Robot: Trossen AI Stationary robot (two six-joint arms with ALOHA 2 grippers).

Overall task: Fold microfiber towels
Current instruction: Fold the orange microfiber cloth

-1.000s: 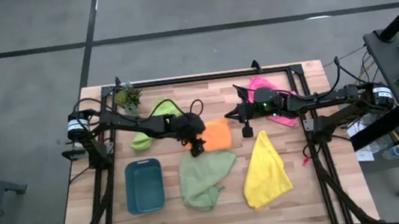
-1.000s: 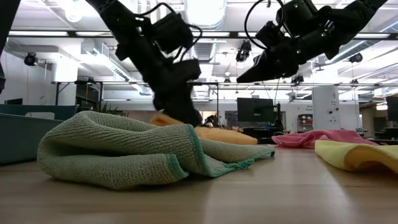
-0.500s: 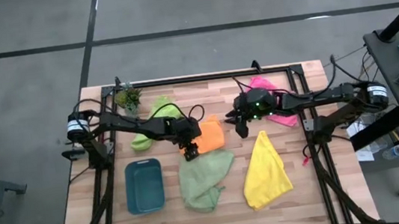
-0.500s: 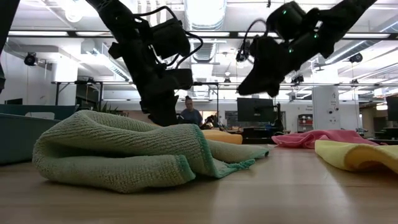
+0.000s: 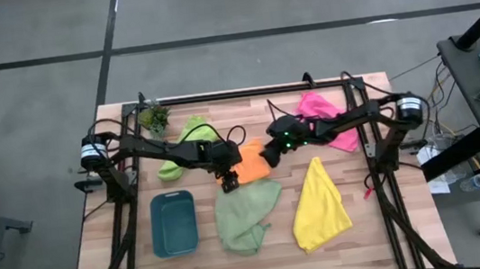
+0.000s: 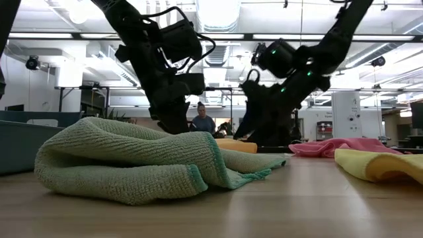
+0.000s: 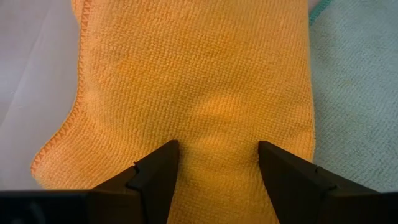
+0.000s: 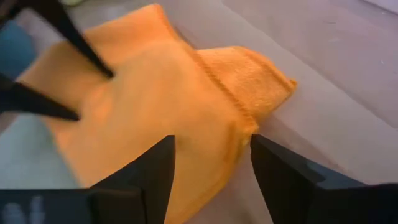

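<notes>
An orange towel lies on the table's middle, with a doubled-over edge on its right side. My left gripper is open at the towel's near left part. My right gripper is open and slants down at the towel's right edge, one finger on either side of it. Around them lie a sage green towel, bunched, a yellow towel, a pink towel and a lime green towel. My left gripper sets its two spread fingertips on the orange towel's top side, near its near left edge. The fingers come from above, slanting toward the table's right. The towel lies flat on the table under them. My right gripper: I cannot tell whether it touches the towel.
A teal tray stands at the near left and a small potted plant at the far left. The sage towel's heap lies just in front of the orange one. A black frame rims the table.
My right gripper has come down and toward the table's left, from higher up to the orange towel's right edge. It has rolled about its own line and opened on the way. The orange towel has shifted a little toward the table's left.
</notes>
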